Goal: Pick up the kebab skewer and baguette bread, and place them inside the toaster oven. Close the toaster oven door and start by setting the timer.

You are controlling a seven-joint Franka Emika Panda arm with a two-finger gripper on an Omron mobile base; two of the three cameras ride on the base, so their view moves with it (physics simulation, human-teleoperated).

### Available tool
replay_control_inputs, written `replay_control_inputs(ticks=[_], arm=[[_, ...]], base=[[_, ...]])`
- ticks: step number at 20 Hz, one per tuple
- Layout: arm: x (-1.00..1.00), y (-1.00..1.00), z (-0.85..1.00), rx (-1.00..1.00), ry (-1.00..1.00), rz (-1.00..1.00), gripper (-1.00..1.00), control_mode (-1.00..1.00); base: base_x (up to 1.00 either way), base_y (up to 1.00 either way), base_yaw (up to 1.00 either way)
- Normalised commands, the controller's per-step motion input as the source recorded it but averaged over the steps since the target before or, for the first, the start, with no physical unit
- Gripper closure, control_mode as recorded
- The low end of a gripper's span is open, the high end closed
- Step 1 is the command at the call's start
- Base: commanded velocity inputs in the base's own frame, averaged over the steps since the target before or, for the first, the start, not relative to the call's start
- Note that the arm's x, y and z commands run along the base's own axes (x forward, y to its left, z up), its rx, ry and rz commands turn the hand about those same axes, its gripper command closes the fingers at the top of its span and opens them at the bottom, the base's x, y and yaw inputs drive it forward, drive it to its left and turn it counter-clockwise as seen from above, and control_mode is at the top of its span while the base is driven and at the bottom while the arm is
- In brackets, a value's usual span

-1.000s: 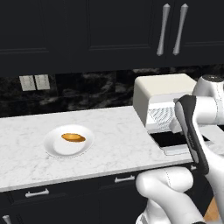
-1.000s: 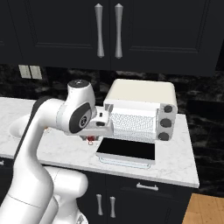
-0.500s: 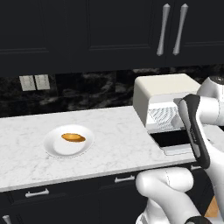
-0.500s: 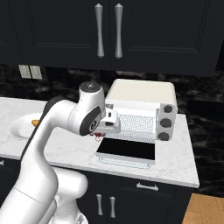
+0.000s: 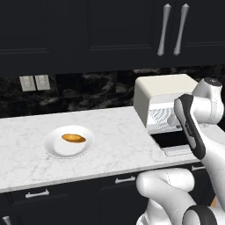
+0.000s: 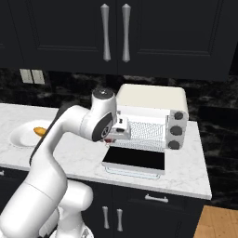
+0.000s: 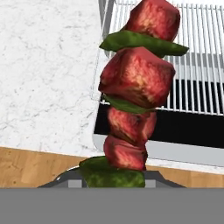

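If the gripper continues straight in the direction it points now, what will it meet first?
Probably the silver wire rack of the cream-white toaster oven. The gripper, shut on the red-and-green kebab skewer, points over the open glass door; depth is uncertain.

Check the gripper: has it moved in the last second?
Yes. In the right base view the gripper, shut on the kebab skewer, has swung right, closer to the toaster oven opening.
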Motion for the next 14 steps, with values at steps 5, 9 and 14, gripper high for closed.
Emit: replay_control_inputs(ticks=[5,9,14], arm=[[0.06,-0.06,-0.26,0.02,0.00,0.00,1.00,-1.00],[0.10,0.00,-0.06,0.02,0.00,0.00,1.00,-1.00],[0.01,0.00,-0.01,0.00,0.03,0.00,1.00,-1.00]], base=[[0.00,0.00,0.00],[0.00,0.00,0.00],[0.00,0.00,0.00]])
